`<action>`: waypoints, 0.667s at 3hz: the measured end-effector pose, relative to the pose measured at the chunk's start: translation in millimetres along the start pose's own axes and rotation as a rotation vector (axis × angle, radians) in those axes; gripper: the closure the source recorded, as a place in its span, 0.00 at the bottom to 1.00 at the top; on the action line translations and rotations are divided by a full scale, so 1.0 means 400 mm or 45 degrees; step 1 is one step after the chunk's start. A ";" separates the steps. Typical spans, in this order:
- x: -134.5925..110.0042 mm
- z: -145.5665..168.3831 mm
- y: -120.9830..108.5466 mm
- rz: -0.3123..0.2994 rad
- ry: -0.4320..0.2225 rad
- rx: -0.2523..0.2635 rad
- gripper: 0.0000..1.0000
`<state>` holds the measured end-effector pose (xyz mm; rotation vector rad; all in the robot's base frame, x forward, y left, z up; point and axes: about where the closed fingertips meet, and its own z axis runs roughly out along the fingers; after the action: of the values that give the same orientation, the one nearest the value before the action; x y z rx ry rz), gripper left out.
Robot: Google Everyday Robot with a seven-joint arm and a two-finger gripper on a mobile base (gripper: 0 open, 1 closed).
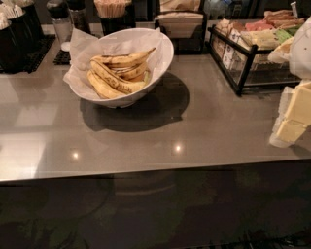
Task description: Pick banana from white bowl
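Observation:
The white bowl [166, 54] stands tilted on the grey counter at the back left of centre, lined with crumpled white paper [82, 46]. Several yellow bananas lie in it. The banana [124, 60] on top is mottled with brown, and its thin stem points up to the right. Two more streaked bananas [108, 78] lie below it. My gripper [291, 119] is a pale yellow-white shape at the right edge of the view, well above the counter and far to the right of the bowl. It holds nothing that I can see.
A black wire rack [241, 63] of packets stands at the back right, close to my arm. A napkin holder [180, 25], a cup of sticks [112, 13], a shaker [61, 22] and black containers [19, 36] line the back. The counter's front edge [146, 171] runs across the middle.

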<state>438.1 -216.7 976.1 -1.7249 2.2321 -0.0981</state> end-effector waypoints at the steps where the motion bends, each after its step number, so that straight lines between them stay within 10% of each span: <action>1: -0.001 -0.001 -0.001 -0.001 -0.002 0.003 0.00; 2: -0.051 0.003 -0.052 -0.048 -0.096 0.000 0.00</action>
<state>462.5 -202.6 984.2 -1.7413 2.1465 -0.0410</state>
